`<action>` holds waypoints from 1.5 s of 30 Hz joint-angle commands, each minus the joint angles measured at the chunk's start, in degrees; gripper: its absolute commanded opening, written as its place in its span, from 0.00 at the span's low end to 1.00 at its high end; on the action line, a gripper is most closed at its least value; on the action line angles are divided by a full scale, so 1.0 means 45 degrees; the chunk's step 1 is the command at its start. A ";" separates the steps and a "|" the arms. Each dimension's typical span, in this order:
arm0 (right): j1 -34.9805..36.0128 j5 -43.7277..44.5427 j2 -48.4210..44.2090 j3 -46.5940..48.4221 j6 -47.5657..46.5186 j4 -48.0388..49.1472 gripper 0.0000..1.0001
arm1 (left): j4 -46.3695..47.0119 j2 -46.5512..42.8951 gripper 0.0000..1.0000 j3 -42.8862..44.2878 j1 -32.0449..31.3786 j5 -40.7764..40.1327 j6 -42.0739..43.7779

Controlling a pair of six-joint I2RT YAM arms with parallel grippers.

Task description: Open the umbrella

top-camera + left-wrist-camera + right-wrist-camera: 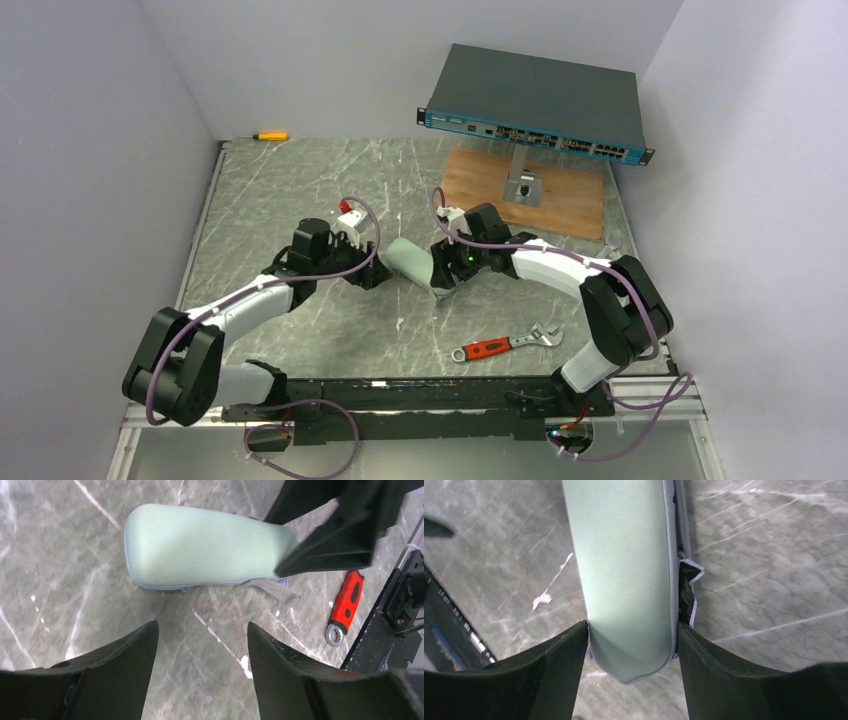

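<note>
A pale green oval clamshell case (410, 262) lies at the table's middle between both arms. Of the umbrella only a sliver of black fabric with a lavender edge (687, 577) shows, poking from the case's seam; the rest is hidden inside. My right gripper (633, 630) straddles the near end of the case (624, 570), with a finger against each side. In the top view it (447, 268) stands at the case's right end. My left gripper (202, 630) is open and empty over bare table, just short of the case (200, 545), left of it in the top view (372, 272).
A red-handled wrench (505, 345) lies near the front, right of centre. At the back right a network switch (535, 100) stands on a mount above a wooden board (560, 195). A yellow screwdriver (270, 135) rests at the back left edge. White walls enclose the table.
</note>
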 commanded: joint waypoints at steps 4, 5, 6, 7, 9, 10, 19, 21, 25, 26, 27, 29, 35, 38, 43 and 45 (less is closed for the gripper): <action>-0.0077 -0.2715 -0.0977 0.1178 -0.1537 -0.1470 0.65 | -0.1432 0.0561 0.69 0.0429 0.0553 -0.0121 -0.0034; -0.0088 -0.2965 -0.0884 0.1317 -0.1729 -0.1608 0.63 | -0.1405 0.0669 0.69 0.0502 0.0629 -0.0045 -0.0037; -0.0096 -0.3243 -0.0772 0.1496 -0.1883 -0.1735 0.60 | -0.1368 0.0799 0.69 0.0633 0.0724 0.0082 -0.0035; -0.0088 -0.3514 -0.0641 0.1613 -0.2041 -0.1878 0.57 | -0.1321 0.0865 0.69 0.0750 0.0794 0.0232 -0.0044; -0.0086 -0.4097 -0.0449 0.1797 -0.2326 -0.2099 0.51 | -0.1210 0.0879 0.68 0.0979 0.0974 0.0655 -0.0127; -0.0089 -0.4224 -0.0410 0.1848 -0.2346 -0.2097 0.48 | -0.1130 0.0806 0.68 0.1064 0.1060 0.0897 -0.0158; 0.0096 -0.5530 -0.0213 0.1975 -0.3010 -0.2162 0.28 | -0.1271 0.0091 0.68 0.2149 0.1337 0.1358 -0.0404; 0.0269 -0.5629 -0.0112 0.1952 -0.3129 -0.2249 0.28 | -0.1012 0.0336 0.68 0.2244 0.1295 0.1384 -0.0605; 0.0807 -0.5662 0.0044 0.1883 -0.3515 -0.2448 0.28 | -0.1417 0.1330 0.69 0.2692 0.0915 0.1193 -0.0709; 0.0933 -0.5633 0.0077 0.1878 -0.3629 -0.2490 0.28 | -0.1271 0.1375 0.69 0.2665 0.0877 0.1067 -0.0817; 0.1049 -0.5663 0.0105 0.1888 -0.3727 -0.2524 0.28 | -0.1108 0.1413 0.70 0.2628 0.0872 0.1034 -0.0933; 0.1112 -0.5767 0.0003 0.1906 -0.3644 -0.2459 0.28 | -0.1014 0.1490 0.69 0.2727 0.0872 0.1071 -0.0922; 0.1105 -0.5469 -0.0983 0.2190 -0.4297 -0.2631 0.28 | -0.0956 0.1758 0.67 0.3028 0.0868 0.0702 -0.0366; 0.1044 -0.5069 -0.1206 0.2487 -0.4386 -0.2877 0.28 | -0.0835 0.2344 0.68 0.3609 0.0839 0.0142 -0.0160; 0.0614 -0.4195 -0.1751 0.2482 -0.3657 -0.2309 0.27 | -0.1881 0.3502 0.66 0.4806 0.0525 -0.0166 0.0754; 0.0213 -0.3451 -0.1705 0.2543 -0.3178 -0.2038 0.27 | -0.2382 0.3744 0.64 0.5030 0.0376 -0.0076 0.1055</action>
